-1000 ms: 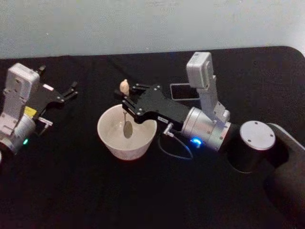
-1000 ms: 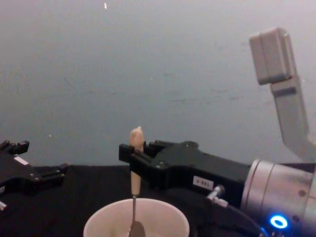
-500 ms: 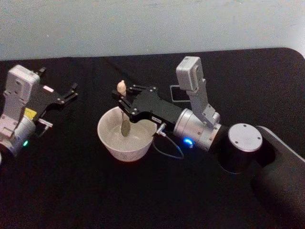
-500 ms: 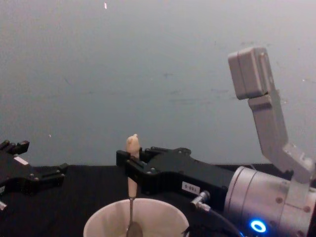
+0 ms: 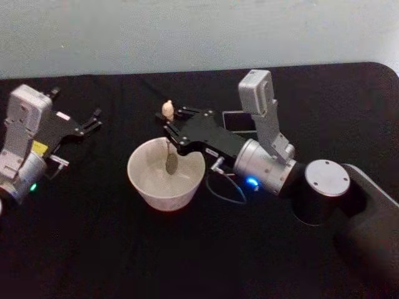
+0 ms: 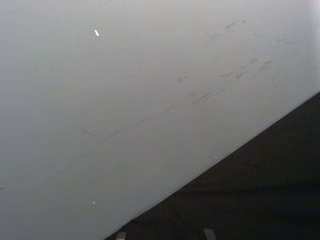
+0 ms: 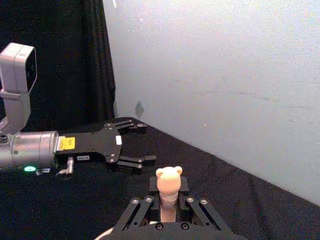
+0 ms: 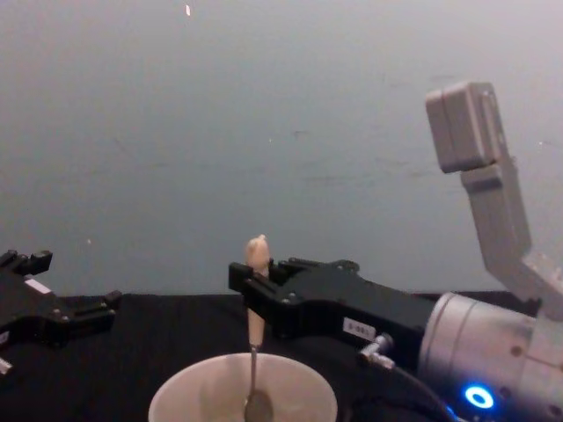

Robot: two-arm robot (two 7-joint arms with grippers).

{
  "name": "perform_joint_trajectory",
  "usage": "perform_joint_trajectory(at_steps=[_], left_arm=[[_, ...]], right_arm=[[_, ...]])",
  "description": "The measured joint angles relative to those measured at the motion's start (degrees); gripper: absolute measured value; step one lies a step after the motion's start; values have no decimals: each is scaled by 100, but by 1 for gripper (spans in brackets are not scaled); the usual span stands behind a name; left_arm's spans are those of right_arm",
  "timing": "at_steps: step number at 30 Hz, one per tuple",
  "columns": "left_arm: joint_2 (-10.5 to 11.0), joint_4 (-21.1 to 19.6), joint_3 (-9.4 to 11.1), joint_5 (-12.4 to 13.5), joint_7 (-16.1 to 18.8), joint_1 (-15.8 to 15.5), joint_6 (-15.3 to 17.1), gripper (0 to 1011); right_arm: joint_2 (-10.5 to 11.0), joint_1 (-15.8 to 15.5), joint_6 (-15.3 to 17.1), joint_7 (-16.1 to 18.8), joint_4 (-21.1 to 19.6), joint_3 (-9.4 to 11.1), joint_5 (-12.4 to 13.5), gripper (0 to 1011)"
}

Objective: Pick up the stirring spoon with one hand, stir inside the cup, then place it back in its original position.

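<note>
The cream-white cup (image 5: 142, 184) stands on the black table a little left of centre; its rim (image 8: 180, 393) also shows at the bottom of the chest view. My right gripper (image 5: 169, 126) (image 8: 256, 287) hovers over the cup's far side, shut on the stirring spoon's beige handle (image 5: 167, 110) (image 8: 256, 253) (image 7: 169, 181). The spoon hangs upright, its metal bowl (image 5: 171, 165) (image 8: 257, 406) down inside the cup. The dark grey square holder (image 5: 232, 118) stands behind the right arm, partly hidden by it. My left gripper (image 5: 93, 119) (image 7: 134, 145) rests open at the far left.
The right arm's silver wrist with its blue light (image 5: 251, 182) and a thin cable loop (image 5: 224, 196) lie just right of the cup. A pale wall (image 5: 187, 31) runs along the table's far edge. Bare black cloth (image 5: 156, 255) spreads in front.
My right gripper has carried the spoon a little to the right inside the cup, after swinging left half a second ago. The left arm has not moved.
</note>
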Motion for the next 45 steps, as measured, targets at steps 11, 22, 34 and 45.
perform_joint_trajectory(at_steps=[11,22,34,45], left_arm=[[0,0,0,0,0,0,0,1001],[0,0,0,0,0,0,0,1001],[0,0,0,0,0,0,0,1001],[0,0,0,0,0,0,0,1001]], right_arm=[[289,-288,130,127,-439,61,138,213],[477,-487,200,231,-793,5,250,214],[366,-407,244,243,-732,-209,229,214],[21,-100,195,22,-273,-259,67,213]])
